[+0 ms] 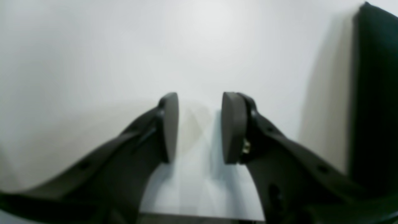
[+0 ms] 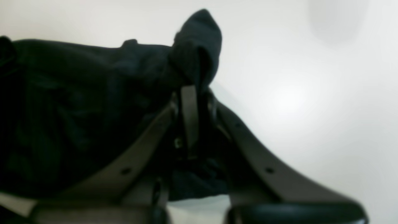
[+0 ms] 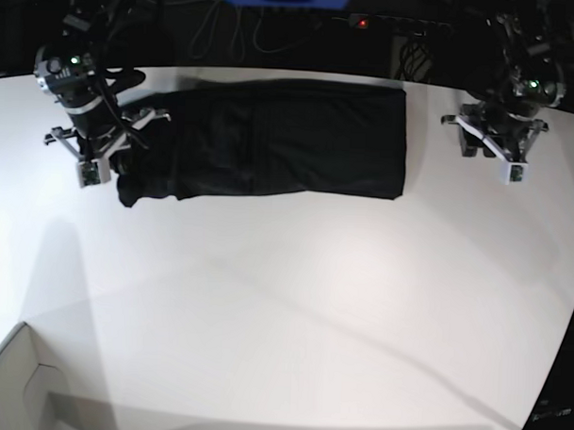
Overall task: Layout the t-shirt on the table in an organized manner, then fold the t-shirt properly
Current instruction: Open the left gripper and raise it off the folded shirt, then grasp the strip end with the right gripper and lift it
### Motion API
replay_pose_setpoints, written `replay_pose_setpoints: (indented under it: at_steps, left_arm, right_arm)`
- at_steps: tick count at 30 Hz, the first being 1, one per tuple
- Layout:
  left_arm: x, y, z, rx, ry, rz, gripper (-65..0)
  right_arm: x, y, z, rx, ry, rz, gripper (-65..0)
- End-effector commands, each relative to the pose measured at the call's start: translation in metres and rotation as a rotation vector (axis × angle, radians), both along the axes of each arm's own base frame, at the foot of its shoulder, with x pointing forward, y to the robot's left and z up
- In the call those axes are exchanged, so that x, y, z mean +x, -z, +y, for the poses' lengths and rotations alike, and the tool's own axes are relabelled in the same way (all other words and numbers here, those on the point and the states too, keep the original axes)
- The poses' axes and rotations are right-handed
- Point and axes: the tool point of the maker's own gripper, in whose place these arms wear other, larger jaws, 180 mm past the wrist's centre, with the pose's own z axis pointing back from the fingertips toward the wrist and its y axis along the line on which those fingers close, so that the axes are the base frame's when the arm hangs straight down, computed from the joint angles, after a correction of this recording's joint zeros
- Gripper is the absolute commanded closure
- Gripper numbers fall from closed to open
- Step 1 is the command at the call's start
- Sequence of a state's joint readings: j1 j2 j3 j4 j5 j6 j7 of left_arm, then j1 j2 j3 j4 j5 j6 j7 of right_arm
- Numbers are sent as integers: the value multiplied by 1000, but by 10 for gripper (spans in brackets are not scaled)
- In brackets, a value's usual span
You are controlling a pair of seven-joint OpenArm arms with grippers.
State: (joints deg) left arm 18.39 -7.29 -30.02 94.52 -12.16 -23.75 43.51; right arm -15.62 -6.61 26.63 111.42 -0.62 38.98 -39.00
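The black t-shirt (image 3: pixel 271 139) lies as a long flat band across the far part of the white table (image 3: pixel 284 300). Its left end is bunched up. There my right gripper (image 3: pixel 144 125) is shut on a fold of the fabric; the right wrist view shows the t-shirt (image 2: pixel 77 109) pinched in the right gripper (image 2: pixel 194 93), with a tuft poking up above the fingertips. My left gripper (image 3: pixel 492 147) hangs to the right of the shirt's straight right edge, apart from it. In the left wrist view the left gripper (image 1: pixel 200 99) is open over bare table, and the t-shirt (image 1: pixel 376 93) edge shows far right.
A white box corner (image 3: pixel 17 385) stands at the near left. Cables and a power strip (image 3: pixel 360 21) lie in the dark strip behind the table's far edge. The table's curved edge runs down the right side.
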Motion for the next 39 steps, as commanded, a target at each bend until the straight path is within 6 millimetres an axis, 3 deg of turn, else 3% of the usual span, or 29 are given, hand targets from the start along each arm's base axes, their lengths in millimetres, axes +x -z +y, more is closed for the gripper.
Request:
replay_pose_setpoints:
  at_steps: [1, 6, 12, 18, 25, 32, 34, 39]
  left_arm:
    - [6, -5, -2, -2, 9, -27, -227]
    - [9, 13, -18, -42, 40, 14, -226]
    - [13, 33, -34, -98, 40, 54, -226]
    - [13, 36, -50, -136, 34, 56, -226]
    - [11, 39, -64, -171, 28, 58, -226]
    - [15, 13, -73, -159, 41, -14, -226]
    - [16, 13, -75, -159, 45, -14, -226]
    - [11, 32, -103, -197, 108, 44, -226]
  right_arm:
    - [7, -15, 10, 22, -17, -63, 0]
    - [8, -21, 17, 33, -19, -83, 0]
    - [7, -24, 47, 56, -104, -86, 0]
    - [2, -25, 91, 104, -222, -86, 0]
    - [4, -41, 163, 180, -411, -130, 0]
    - [6, -60, 212, 224, -552, -180, 0]
    - [7, -68, 227, 235, -596, -201, 0]
    - [-1, -81, 260, 265, -696, -232, 0]
